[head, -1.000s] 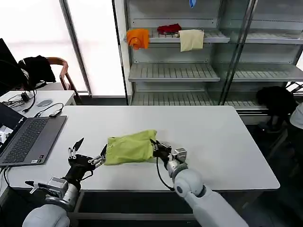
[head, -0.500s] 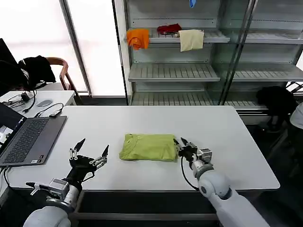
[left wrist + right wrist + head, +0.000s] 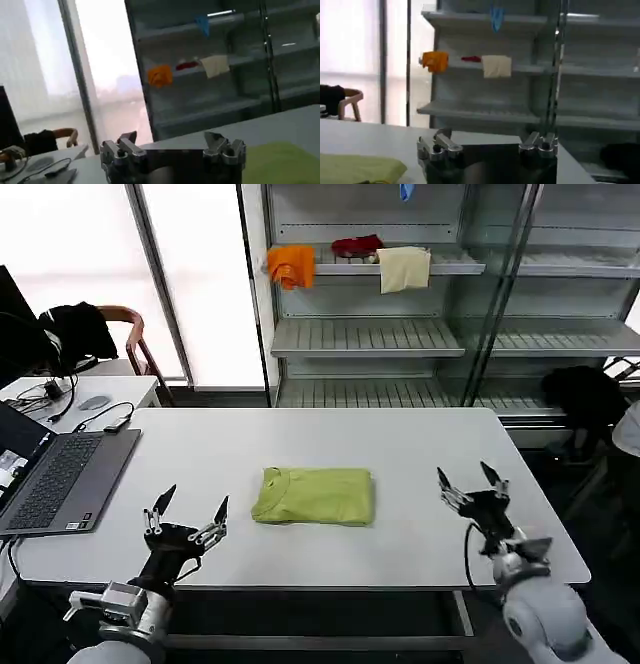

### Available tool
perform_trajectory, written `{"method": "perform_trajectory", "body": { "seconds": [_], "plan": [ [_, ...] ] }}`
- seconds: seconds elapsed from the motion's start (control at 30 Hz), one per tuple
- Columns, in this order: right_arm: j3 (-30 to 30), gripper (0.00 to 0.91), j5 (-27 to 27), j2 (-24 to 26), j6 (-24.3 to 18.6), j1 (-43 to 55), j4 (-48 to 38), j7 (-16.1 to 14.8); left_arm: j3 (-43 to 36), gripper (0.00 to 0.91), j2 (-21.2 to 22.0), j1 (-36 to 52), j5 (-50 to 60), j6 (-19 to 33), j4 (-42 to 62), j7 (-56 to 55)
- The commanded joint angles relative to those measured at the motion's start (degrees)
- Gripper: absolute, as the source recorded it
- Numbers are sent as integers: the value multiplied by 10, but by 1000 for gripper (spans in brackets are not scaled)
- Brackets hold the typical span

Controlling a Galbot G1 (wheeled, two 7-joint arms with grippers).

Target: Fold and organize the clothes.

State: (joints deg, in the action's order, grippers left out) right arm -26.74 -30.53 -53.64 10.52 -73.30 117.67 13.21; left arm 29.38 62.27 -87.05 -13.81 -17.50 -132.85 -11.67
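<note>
I see the lime T-shirt (image 3: 315, 496) folded into a soft, smooth rectangle near the middle of the white table (image 3: 300, 439), its long axis running left to right, with the round neck at the end toward my left. The left gripper (image 3: 186, 519) hovers over the near edge with fingers spread, well apart from the cloth. The right gripper (image 3: 472, 485) (also raised) has its fingers splayed, holding nothing.

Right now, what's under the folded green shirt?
The lime T-shirt lies folded flat on the white table, so the tabletop is under it. Whether anything small hides beneath cannot be seen; the cloth covers that patch.
</note>
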Motion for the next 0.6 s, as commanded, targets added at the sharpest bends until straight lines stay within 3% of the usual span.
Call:
{"method": "perform_trajectory", "body": {
  "seconds": [0.03, 0.2, 0.27, 0.6],
  "plan": [
    [-116, 907, 134, -4, -230, -330, 97, 102, 30, 907, -9, -73, -15, 171, 62, -78],
    [-90, 907, 151, -27, -240, -311, 88, 109, 25, 907, -8, -85, -22, 178, 59, -87],
    [-85, 907, 157, -36, -249, -302, 90, 99, 19, 907, -5, -86, -26, 176, 66, -86],
    [-60, 907, 141, -22, -289, -330, 70, 95, 29, 907, -12, -92, -63, 197, 100, -41]
  ]
}}
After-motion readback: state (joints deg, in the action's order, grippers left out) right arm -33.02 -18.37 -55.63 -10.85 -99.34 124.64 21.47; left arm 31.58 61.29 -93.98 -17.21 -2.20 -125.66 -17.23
